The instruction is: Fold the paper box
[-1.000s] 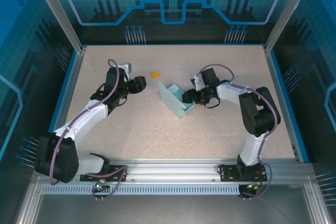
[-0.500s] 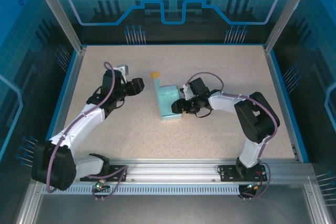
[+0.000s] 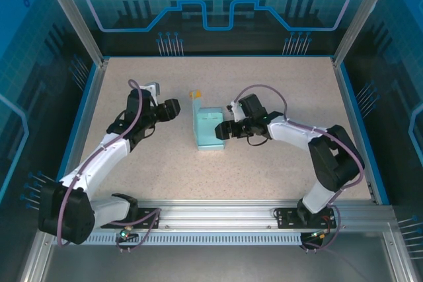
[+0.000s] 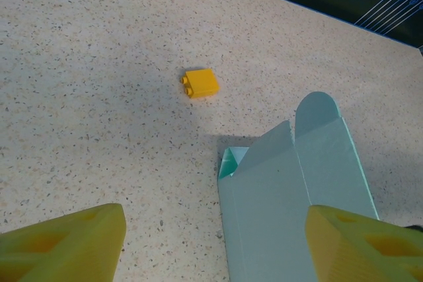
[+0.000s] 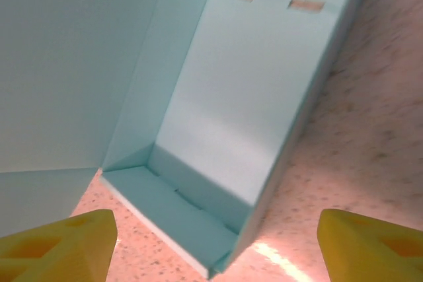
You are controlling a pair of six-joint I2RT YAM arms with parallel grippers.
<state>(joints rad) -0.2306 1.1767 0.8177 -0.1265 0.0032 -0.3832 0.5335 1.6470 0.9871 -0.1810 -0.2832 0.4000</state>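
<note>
The light blue paper box [image 3: 210,130] rests on the table in the middle, its open side toward my right arm and a long flap rising along its left edge. My right gripper [image 3: 224,130] is at the box's right side, open; in the right wrist view the yellow fingertips [image 5: 56,246] stand wide apart in front of the box's hollow inside [image 5: 244,97]. My left gripper [image 3: 175,109] hovers left of the box, open and apart from it. The left wrist view shows the box's outer panel and rounded flap [image 4: 297,183] ahead of that gripper [image 4: 215,249].
A small orange brick [image 3: 195,94] lies just behind the box, also in the left wrist view [image 4: 200,82]. The speckled table [image 3: 277,84] is bordered by a blue rim and metal posts. Bare surface surrounds the box on all sides.
The box, tipped up on an edge a second ago, has come down and turned to lie square on the table. My right gripper has opened wider. The left gripper drew back slightly.
</note>
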